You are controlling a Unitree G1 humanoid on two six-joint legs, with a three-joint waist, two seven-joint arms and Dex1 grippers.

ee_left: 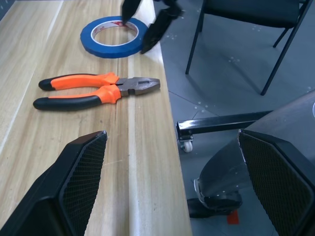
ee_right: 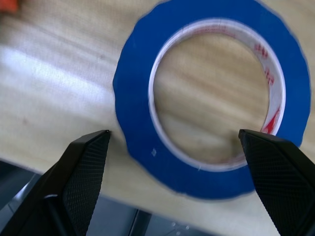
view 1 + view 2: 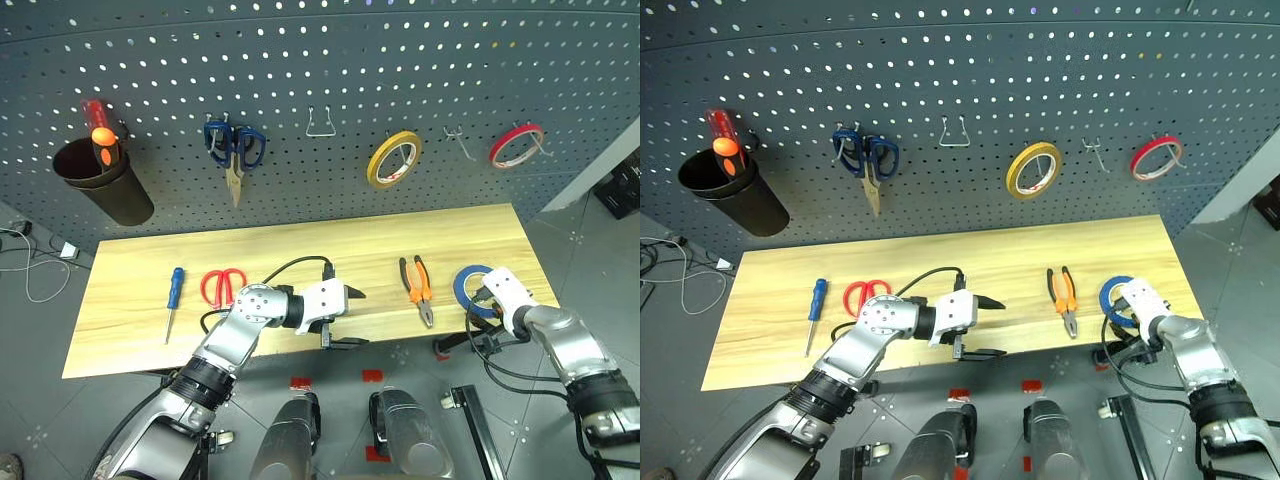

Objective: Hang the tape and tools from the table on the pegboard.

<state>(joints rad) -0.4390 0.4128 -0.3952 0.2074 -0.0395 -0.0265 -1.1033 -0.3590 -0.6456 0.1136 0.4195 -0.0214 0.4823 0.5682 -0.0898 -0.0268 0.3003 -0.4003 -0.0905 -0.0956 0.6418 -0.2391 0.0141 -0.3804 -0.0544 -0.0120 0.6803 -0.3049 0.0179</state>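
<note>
A long light wooden table point(image 3: 300, 250) with visible grain stands before a large dark grey pegboard point(image 3: 320, 70) full of small holes. On the tabletop, from the robot's left to its right, lie a thin screwdriver with a blue handle point(image 3: 174, 292), red-handled scissors point(image 3: 223, 286), orange-and-black-handled pliers point(image 3: 417, 286) and a flat blue ring of tape with a white inner core point(image 3: 1114, 297), which sits at the near right corner.

The left gripper point(image 3: 346, 317) hovers over the table's near edge between the scissors and the pliers, pointing toward the robot's right, its two black fingers spread wide and empty. The right gripper point(image 2: 177, 182) hangs just above the blue tape, fingers also wide apart, one over the ring's outer side and one over its far rim; whether they touch it cannot be told.

The head views show the board's load: a dark cup point(image 3: 100, 180) holding a red-and-orange-handled tool point(image 3: 100, 135), blue-handled scissors point(image 3: 235, 150), a bare wire hook point(image 3: 320, 125), a yellow tape roll point(image 3: 393, 158) and a red tape roll point(image 3: 516, 146). The left wrist view adds the pliers' jaws pointing at the table edge, the right gripper's fingertips point(image 1: 157, 29) at the tape, and black chair legs point(image 1: 231, 44) on the grey floor. The right wrist view shows red printing on the core, too blurred to read.
</note>
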